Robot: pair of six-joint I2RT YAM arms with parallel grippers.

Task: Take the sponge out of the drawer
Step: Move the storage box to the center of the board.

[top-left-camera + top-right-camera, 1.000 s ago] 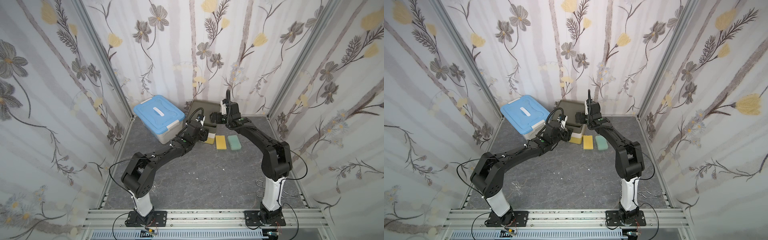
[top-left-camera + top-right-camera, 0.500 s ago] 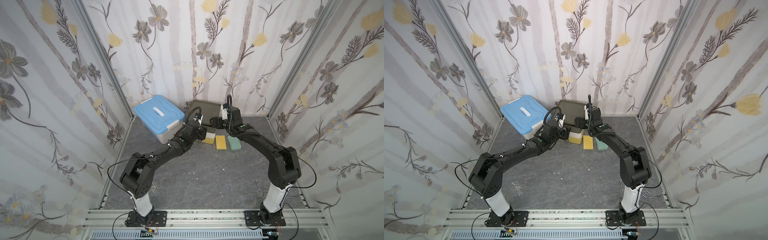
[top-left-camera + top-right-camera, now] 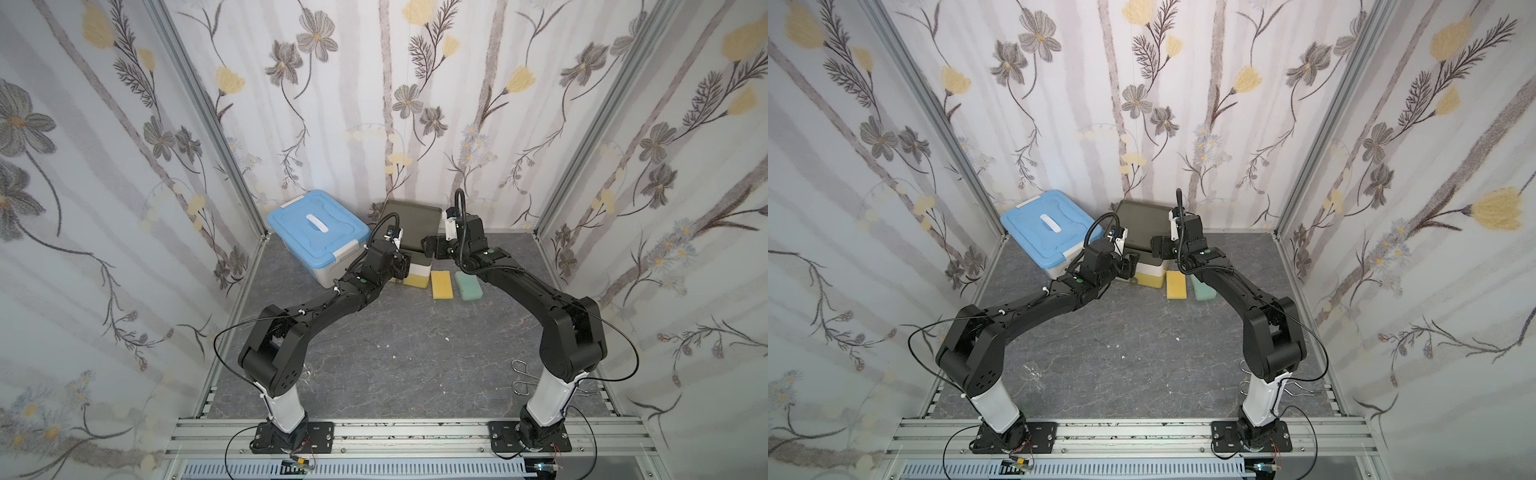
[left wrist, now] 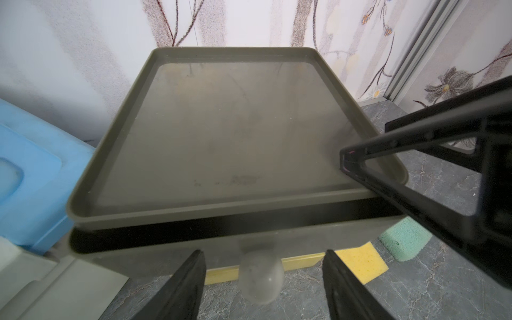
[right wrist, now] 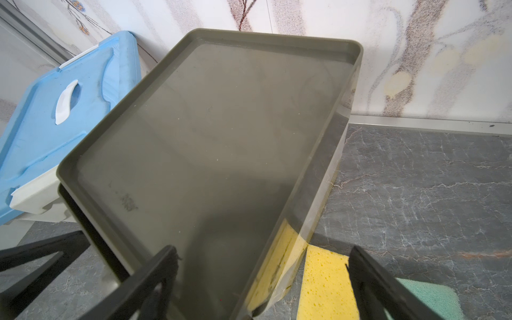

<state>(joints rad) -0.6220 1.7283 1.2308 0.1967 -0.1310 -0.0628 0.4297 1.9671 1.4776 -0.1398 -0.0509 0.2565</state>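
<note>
Two open grippers: left gripper (image 4: 263, 252) straddles the blurred knob (image 4: 260, 277) of the drawer (image 4: 152, 249); right gripper (image 5: 263, 249) hovers at its three o'clock. Inside is hidden.

Blue bin (image 3: 318, 232) just beside drawer unit (image 3: 413, 222)

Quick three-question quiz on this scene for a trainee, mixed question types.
1. True or false: the yellow sponge lies on the table, outside the drawer unit.
2. In its wrist view, what does the left gripper straddle? A) the drawer knob B) a box handle C) a cable
3. Fill in: the box beside the drawer unit has a ____ lid.
Key: 1 true; 2 A; 3 blue.
</note>
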